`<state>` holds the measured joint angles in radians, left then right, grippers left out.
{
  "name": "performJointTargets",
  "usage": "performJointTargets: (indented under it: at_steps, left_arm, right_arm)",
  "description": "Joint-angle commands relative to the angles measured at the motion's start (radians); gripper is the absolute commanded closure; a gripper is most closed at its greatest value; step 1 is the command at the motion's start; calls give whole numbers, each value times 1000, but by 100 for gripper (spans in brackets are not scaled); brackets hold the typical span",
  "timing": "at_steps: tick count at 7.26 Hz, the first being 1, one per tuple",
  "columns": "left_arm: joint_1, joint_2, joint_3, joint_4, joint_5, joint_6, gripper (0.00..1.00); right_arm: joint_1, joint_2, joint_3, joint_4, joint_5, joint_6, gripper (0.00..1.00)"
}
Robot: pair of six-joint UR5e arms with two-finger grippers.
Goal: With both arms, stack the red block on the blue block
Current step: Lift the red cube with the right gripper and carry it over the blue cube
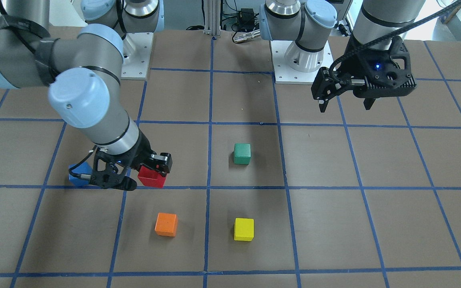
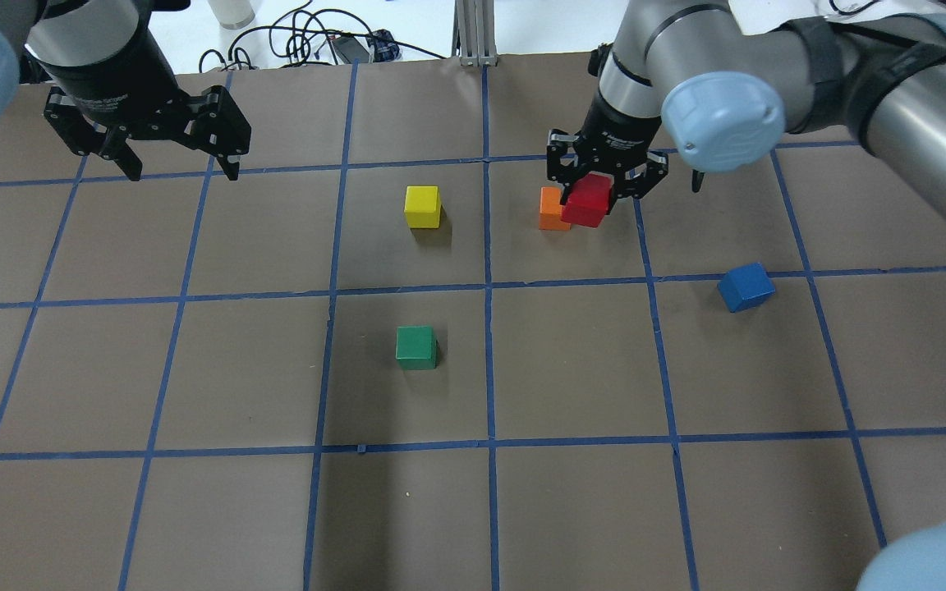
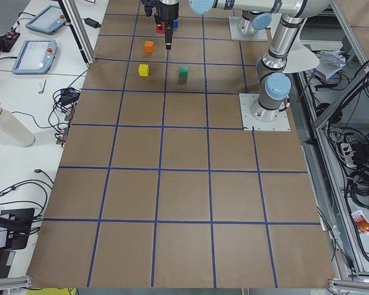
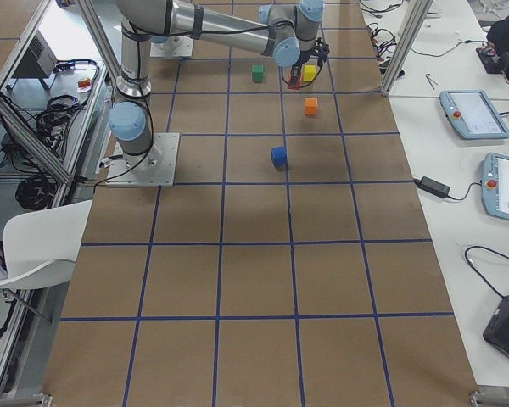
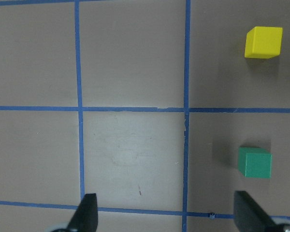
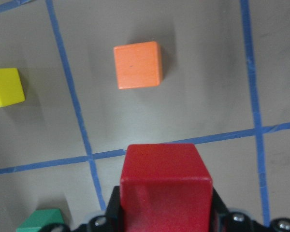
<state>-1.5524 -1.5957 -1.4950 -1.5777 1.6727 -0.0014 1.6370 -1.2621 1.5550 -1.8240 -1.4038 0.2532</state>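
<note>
Gridded table [image 1: 334, 224], right jaws clamped on red block [image 1: 151, 178], left jaws apart, blue block [image 1: 79, 175] half-hidden

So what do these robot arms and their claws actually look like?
The right arm and left arm are silver-grey tubes with rounded light-blue joint caps and black cables running along them. The left gripper and right gripper are black two-finger claws, each with a small blue light.
</note>
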Motion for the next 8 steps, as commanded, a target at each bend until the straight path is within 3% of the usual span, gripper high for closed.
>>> performJointTargets:
  at_steps: [1, 3, 5, 8]
  left_arm:
    - [0, -1, -1, -2, -10, -5, 0]
    - [0, -3, -1, -2, -62, -15, 0]
    - [6, -3, 2, -10, -68, -15, 0]
    - [6, -12, 7, -13, -77, -26, 0]
  right_arm:
    - [-126, -46, 4, 107, -79, -192, 100]
    - [-240, -45, 17, 156, -168, -418, 100]
    - [-284, -45, 78, 131, -170, -503, 100]
    - [-293, -36, 204, -71, -210, -593, 100]
